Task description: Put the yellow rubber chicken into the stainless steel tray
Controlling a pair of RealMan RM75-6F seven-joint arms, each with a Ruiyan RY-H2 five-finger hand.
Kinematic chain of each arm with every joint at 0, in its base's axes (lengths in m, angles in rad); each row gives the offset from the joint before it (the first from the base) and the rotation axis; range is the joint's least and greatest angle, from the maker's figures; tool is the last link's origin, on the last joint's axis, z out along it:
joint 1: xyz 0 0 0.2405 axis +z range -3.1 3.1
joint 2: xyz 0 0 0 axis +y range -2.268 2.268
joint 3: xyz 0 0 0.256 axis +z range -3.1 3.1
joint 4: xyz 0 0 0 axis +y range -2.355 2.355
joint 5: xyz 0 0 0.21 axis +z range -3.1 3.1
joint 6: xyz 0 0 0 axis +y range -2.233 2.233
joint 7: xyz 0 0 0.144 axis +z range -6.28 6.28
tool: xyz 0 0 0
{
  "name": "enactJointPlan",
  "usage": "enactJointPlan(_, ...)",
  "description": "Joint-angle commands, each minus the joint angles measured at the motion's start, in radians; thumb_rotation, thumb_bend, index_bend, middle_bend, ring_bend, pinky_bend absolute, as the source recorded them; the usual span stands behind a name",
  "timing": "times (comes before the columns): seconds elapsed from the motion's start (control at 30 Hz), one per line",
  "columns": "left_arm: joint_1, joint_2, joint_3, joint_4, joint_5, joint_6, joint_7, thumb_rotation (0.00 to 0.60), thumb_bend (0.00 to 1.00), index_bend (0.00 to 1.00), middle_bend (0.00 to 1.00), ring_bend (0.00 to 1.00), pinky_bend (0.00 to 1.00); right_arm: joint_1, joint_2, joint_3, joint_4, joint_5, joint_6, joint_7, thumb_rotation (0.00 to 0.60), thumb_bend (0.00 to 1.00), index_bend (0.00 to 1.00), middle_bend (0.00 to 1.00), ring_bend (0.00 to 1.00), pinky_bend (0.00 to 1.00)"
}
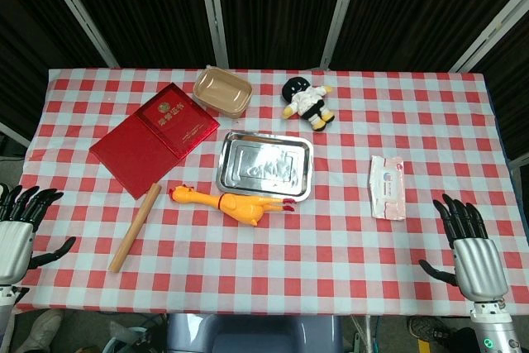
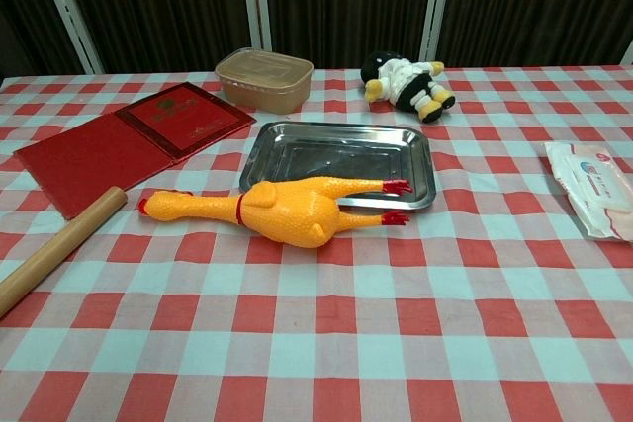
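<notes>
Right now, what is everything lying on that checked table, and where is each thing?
yellow rubber chicken: one, yellow with red feet and comb, lying along the tray's near edge, head to the left
stainless steel tray: one, silver, table middle
red folder: one, red, open, left of tray
wooden rolling pin: one, tan, near left
plastic container: one, beige, far side
plush doll: one, black and white, far side, right of the container
wet wipes pack: one, white and pink, right of tray
tablecloth: one, red and white checks
left hand: open, left table edge
right hand: open, right table edge
</notes>
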Motion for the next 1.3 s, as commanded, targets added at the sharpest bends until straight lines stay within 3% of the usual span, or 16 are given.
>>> enactJointPlan(0.03, 0.001, -0.002, -0.002, 0.001, 0.000, -0.002, 0.006, 0.600, 0.19, 0.19, 0.17, 0.09, 0.01, 0.002, 0.000, 0.003, 0.001, 0.001, -0.004, -0.001, 0.600, 0.13, 0.00, 0.00, 0.00, 0.00)
enactJointPlan(0.6, 0.017, -0.010, -0.018, -0.009, -0.009, 0.000, 0.050, 0.600, 0.16, 0.18, 0.17, 0.09, 0.01, 0.013, -0.004, 0.016, 0.025, 0.001, -0.029, 0.037, 0.600, 0.13, 0.00, 0.00, 0.00, 0.00)
enactJointPlan(0.83, -0.014, -0.013, -0.038, -0.024, -0.018, -0.047, 0.080, 0.600, 0.12, 0.15, 0.17, 0.09, 0.01, 0.016, -0.007, 0.023, 0.037, 0.013, -0.042, 0.050, 0.600, 0.13, 0.00, 0.00, 0.00, 0.00)
enactJointPlan(1.07, -0.115, -0.024, -0.086, -0.038, -0.018, -0.166, 0.134, 0.600, 0.11, 0.19, 0.19, 0.09, 0.01, 0.026, -0.006, 0.030, 0.041, 0.017, -0.058, 0.052, 0.600, 0.13, 0.00, 0.00, 0.00, 0.00)
enactJointPlan(1.3, -0.255, -0.066, -0.137, -0.039, -0.060, -0.365, 0.186, 0.600, 0.13, 0.23, 0.27, 0.16, 0.14, 0.029, -0.005, 0.030, 0.039, 0.012, -0.064, 0.055, 0.600, 0.13, 0.00, 0.00, 0.00, 0.00)
